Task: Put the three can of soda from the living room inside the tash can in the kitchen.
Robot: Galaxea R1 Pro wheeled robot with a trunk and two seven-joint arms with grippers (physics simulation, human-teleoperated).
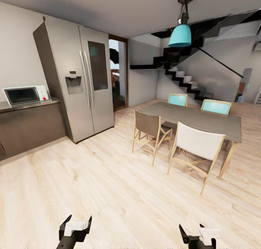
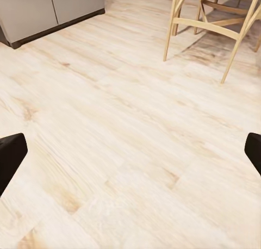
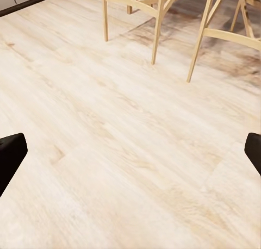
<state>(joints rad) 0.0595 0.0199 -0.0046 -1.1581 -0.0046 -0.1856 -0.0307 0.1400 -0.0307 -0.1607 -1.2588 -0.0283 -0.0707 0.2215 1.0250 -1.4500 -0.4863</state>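
Observation:
I am in the kitchen, facing a tall steel double-door fridge (image 1: 78, 82). The cans of soda and the tash can are out of view. Low in the head view, my left gripper (image 1: 77, 225) is open over bare wood floor with nothing between its fingers. My right gripper (image 1: 197, 236) is open too and holds nothing. In the left wrist view the left gripper (image 2: 130, 154) has its dark fingertips (image 2: 11, 156) spread wide above the planks. The right wrist view shows the right gripper (image 3: 130, 154) spread the same way, its fingertips (image 3: 11, 154) far apart.
A dark base cabinet (image 1: 29, 127) with a small microwave (image 1: 25, 95) stands at the left. A grey dining table (image 1: 203, 120) with several chairs, one white (image 1: 197, 142), stands at the right. A doorway (image 1: 117, 75) and black stairs (image 1: 185, 78) lie behind. Open wood floor (image 1: 108, 183) stretches ahead.

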